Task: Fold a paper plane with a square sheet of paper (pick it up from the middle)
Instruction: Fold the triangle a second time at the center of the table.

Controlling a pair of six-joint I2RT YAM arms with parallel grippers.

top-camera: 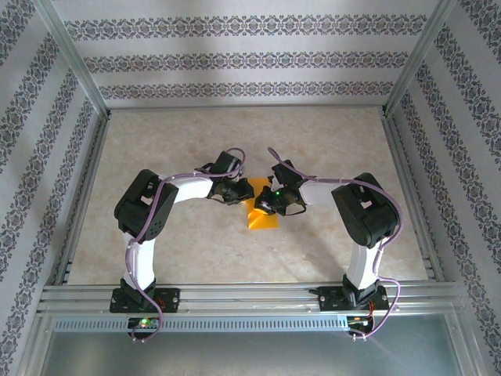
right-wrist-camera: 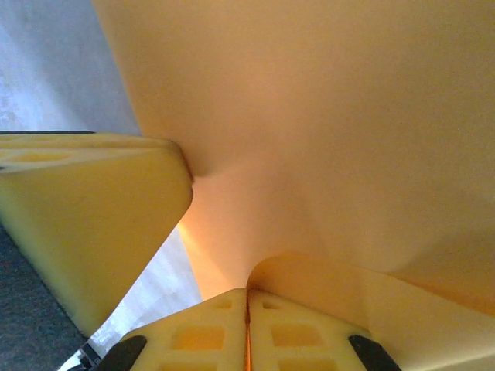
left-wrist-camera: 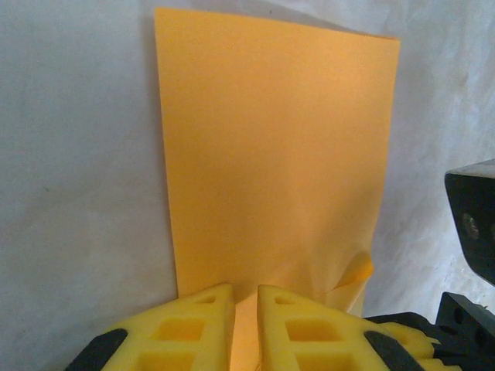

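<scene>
The square sheet of paper (top-camera: 263, 219) is bright orange and lies mid-table as a narrower creased rectangle (left-wrist-camera: 271, 154). No paper plane is in view. My left gripper (top-camera: 235, 192) rests its yellow fingertips on the sheet's left side, jaws almost together with orange showing in the slim gap. My right gripper (top-camera: 271, 205) is shut on the sheet's edge (right-wrist-camera: 247, 297), where a small flap of paper (right-wrist-camera: 348, 278) curls up. One left finger (right-wrist-camera: 93, 209) dents the sheet (right-wrist-camera: 348, 116) beside it.
The beige tabletop (top-camera: 172, 149) is walled by patterned panels and metal frame posts (top-camera: 78, 70). A rail (top-camera: 250, 298) runs along the near edge at the arm bases. The right arm's black body (left-wrist-camera: 472, 232) sits close to the left fingers.
</scene>
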